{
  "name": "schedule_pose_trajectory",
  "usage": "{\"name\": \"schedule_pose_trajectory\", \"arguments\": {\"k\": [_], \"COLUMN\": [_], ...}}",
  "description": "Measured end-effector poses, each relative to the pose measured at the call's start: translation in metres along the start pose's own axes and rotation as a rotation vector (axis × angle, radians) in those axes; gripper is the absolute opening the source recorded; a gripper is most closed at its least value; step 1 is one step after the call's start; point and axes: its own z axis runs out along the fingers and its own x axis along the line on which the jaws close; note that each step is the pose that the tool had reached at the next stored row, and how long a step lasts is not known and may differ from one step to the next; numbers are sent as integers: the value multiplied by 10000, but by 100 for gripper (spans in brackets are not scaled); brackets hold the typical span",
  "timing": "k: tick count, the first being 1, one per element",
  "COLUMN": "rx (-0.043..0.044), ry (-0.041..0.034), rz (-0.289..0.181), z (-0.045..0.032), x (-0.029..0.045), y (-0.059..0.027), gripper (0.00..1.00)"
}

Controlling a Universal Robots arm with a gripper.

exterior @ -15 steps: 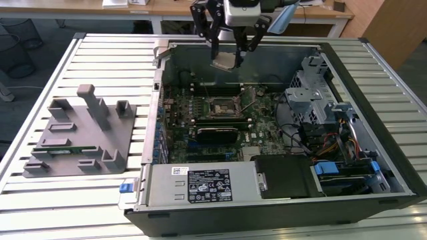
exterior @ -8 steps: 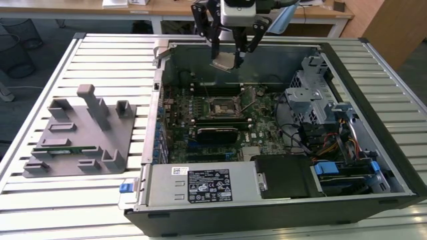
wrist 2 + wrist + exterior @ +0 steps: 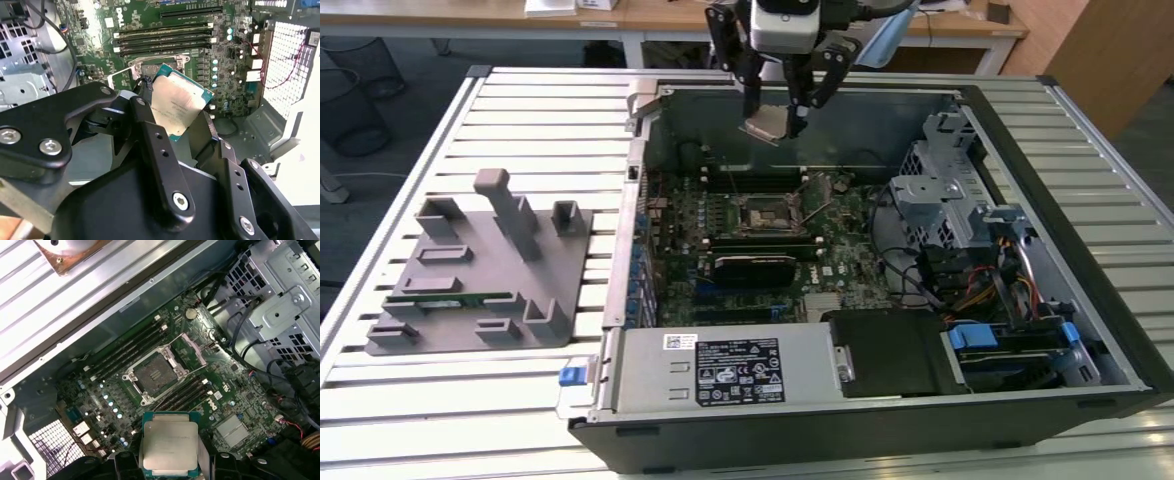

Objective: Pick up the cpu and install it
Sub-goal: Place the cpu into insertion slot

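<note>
- Black gripper (image 3: pixel 177 112) linkage sits closest to the lens in the second wrist view. Its fingers are pinched on two opposite edges of the cpu (image 3: pixel 177 105), so the pick-up looks done and I judge the carry toward the install to be the step in hand.
- Slatted metal table (image 3: pixel 520 110) carries everything, with a grey fixture tray (image 3: pixel 480 270) on the exterior view's left.
- Open computer case (image 3: pixel 881 125) lies on its side, its interior facing up, and I have the gripper (image 3: pixel 777 120) hanging over its far part.
- Motherboard (image 3: pixel 240 400) is in plain sight below in both wrist views, with dark memory slots flanking the middle.
- Socket (image 3: pixel 150 377) looks empty to me, its metal frame swung open and nothing covering the dark square.
- Chip itself (image 3: pixel 169 447) is in the air, silver plate toward the first wrist camera, touching nothing but the fingers and well apart from the socket. In the exterior view it appears tilted (image 3: pixel 765 130).
- As I judge it, seating it calls for getting it level, square to the socket and centred over it, then a gentle descent. I cannot read the corner marking from here.
</note>
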Motion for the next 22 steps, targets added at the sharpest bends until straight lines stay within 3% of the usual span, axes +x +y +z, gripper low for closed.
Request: {"name": "schedule_pose_trajectory", "arguments": {"k": [22], "rx": [34], "ry": [-39], "rz": [1947], "z": [11], "x": [0], "y": [0], "gripper": [53]}}
